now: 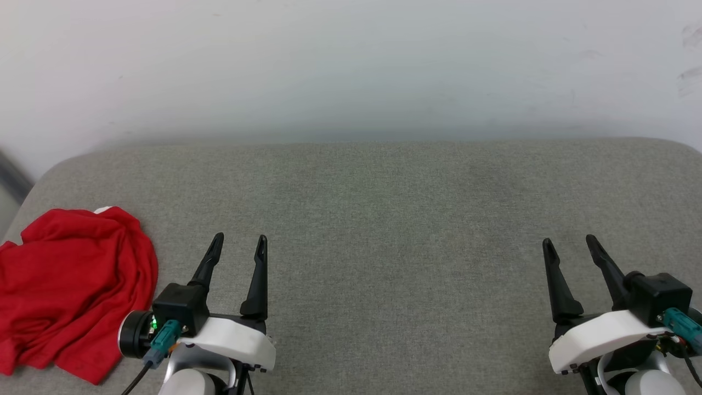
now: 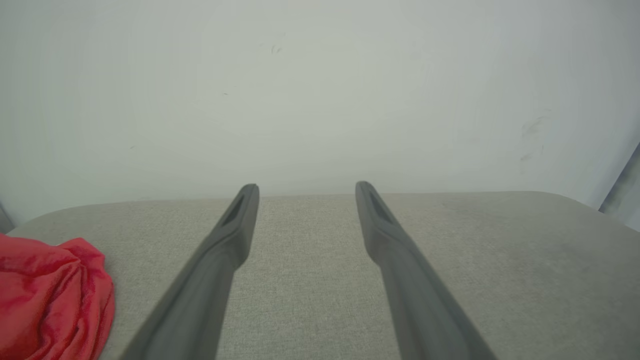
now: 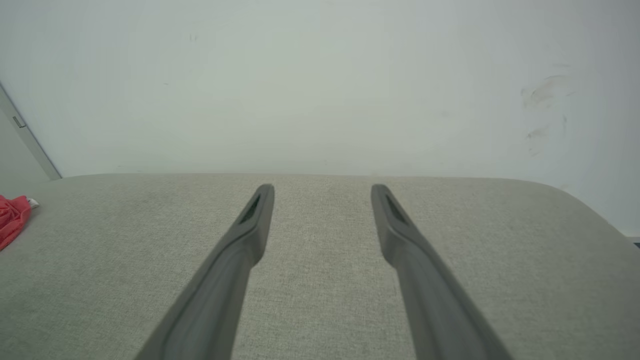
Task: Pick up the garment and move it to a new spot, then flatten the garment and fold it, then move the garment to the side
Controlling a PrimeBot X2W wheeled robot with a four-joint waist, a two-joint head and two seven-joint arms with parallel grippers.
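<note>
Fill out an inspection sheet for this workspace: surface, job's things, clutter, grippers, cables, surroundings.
Surface: grey fabric cushion, rounded far corners.
Job's things: garment crumpled in a heap at the far left, not folded.
Clutter: nothing seen.
Grippers: left gripper open, empty, beside the garment, not touching; right gripper open, empty.
Cables: left wrist cable and right wrist cable, teal plugs.
Surroundings: pale wall behind, scuffed at right.

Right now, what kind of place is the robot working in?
Probably an indoor room set up for cloth handling: a grey fabric-covered surface with rounded corners stands against a plain pale wall, and a crumpled red garment lies at its left end.
</note>
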